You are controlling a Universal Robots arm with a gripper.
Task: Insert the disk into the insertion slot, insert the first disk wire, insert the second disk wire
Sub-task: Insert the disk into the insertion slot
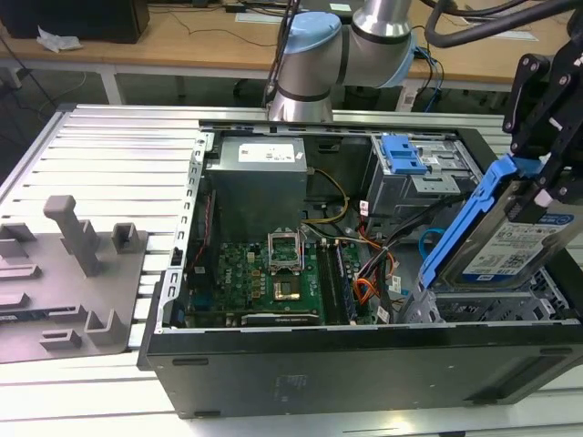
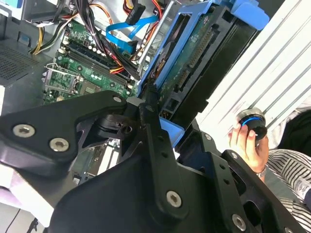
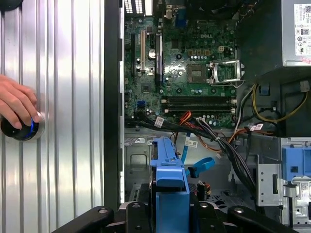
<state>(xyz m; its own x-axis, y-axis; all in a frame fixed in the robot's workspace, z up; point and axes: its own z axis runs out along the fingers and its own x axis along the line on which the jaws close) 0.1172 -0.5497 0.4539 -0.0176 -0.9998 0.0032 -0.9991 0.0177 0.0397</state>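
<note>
I am holding the disk (image 1: 515, 241) tilted just above the insertion slot (image 1: 483, 303) at the exterior view's right, with the claw (image 1: 552, 187) clenching its upper end. I am judging it rigid, fairly heavy and shock-sensitive, so the blue carrier (image 1: 474, 214) is looking like the safest place to grip.

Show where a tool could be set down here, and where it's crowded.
Bare: the ribbed table bordered by the grey fixture and the computer case, on the exterior view's left. Crowded: inside the case, wires fill the gap beside the tilted disk.
</note>
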